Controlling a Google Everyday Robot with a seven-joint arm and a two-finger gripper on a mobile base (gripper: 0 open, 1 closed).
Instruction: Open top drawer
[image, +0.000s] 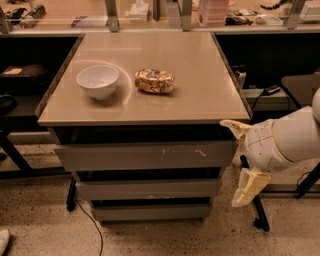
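Observation:
The top drawer (130, 157) is the widest grey front, just under the tabletop, with pale scratches (199, 151) right of centre. A dark gap shows above it. Two narrower grey fronts (145, 189) sit below it. My gripper (239, 159) is at the drawer's right end, beside the cabinet's right edge and level with the top front. Its two cream fingers (250, 186) are spread apart, one up near the tabletop corner and one lower down. It holds nothing.
On the beige tabletop (200, 95) stand a white bowl (98, 81) at the left and a crushed, patterned can or packet (155, 81) in the middle. A black cable (92, 225) hangs to the speckled floor at the left. Dark shelving and table legs (260, 220) flank the cabinet.

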